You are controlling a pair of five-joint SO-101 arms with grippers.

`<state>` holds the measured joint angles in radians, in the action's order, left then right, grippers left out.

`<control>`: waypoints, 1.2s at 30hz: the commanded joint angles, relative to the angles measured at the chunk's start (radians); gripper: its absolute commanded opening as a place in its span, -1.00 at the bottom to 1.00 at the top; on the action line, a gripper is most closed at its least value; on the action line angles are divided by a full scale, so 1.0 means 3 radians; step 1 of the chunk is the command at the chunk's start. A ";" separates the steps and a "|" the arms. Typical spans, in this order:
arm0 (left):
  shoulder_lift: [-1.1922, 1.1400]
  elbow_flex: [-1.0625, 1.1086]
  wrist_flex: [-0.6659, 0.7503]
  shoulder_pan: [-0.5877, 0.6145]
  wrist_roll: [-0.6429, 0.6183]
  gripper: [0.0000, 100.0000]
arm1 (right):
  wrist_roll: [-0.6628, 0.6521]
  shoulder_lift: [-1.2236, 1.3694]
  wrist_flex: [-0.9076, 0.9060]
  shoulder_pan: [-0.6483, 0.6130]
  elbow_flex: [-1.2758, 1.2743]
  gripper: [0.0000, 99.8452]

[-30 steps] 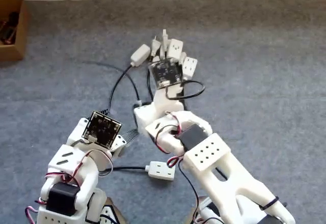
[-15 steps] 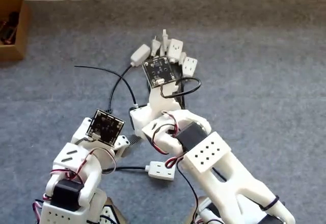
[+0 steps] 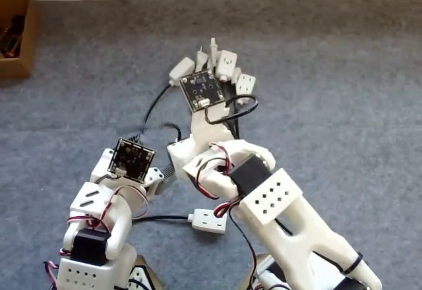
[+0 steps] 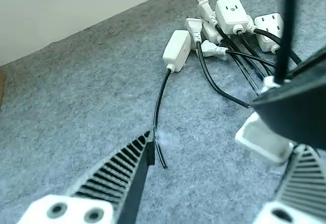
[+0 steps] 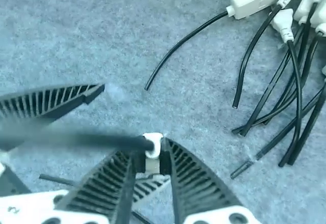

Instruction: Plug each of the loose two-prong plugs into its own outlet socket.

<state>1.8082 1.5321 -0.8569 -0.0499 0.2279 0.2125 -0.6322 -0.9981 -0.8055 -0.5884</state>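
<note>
My right gripper (image 5: 152, 154) is shut on a small white two-prong plug (image 5: 152, 142), and the plug's black cord (image 5: 76, 140) runs off sideways. In the left wrist view the same plug (image 4: 262, 143) hangs well above the carpet. It sits between the spread fingers of my left gripper (image 4: 227, 145), which is open and touches nothing. One left finger (image 5: 51, 102) shows beside the held plug. A cluster of white outlet sockets (image 3: 227, 66) and loose plugs (image 4: 196, 28) lies on the far carpet. A lone outlet socket (image 3: 210, 221) lies between the arm bases.
A white adapter block (image 4: 175, 48) with a black cord lies left of the cluster. Several black cords (image 5: 285, 107) fan out from the pile toward the arms. A brown cardboard box (image 3: 13, 36) stands at the far left. Grey carpet spreads open to the right.
The right wrist has shifted a little. The long black cord that reached out to the left has been drawn in toward the arms. The left wrist turned slightly.
</note>
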 commanded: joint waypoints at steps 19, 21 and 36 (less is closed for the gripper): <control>0.0008 -0.0018 0.0082 0.0064 -0.0010 -0.25 | -0.0322 -0.0120 -0.0647 0.0586 0.0248 -0.99; 0.0008 -0.0018 0.0082 0.0074 -0.0005 -0.25 | -0.0348 -0.0120 -0.0662 0.0575 0.0228 -0.99; 0.0018 0.0120 0.0266 0.1716 -0.0215 -0.25 | 0.0307 -0.0120 -0.2053 0.0570 0.0212 -0.99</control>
<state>1.8082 1.5689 -0.7956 0.4074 0.1772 0.1972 -0.6322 -1.5459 -0.6444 -0.5470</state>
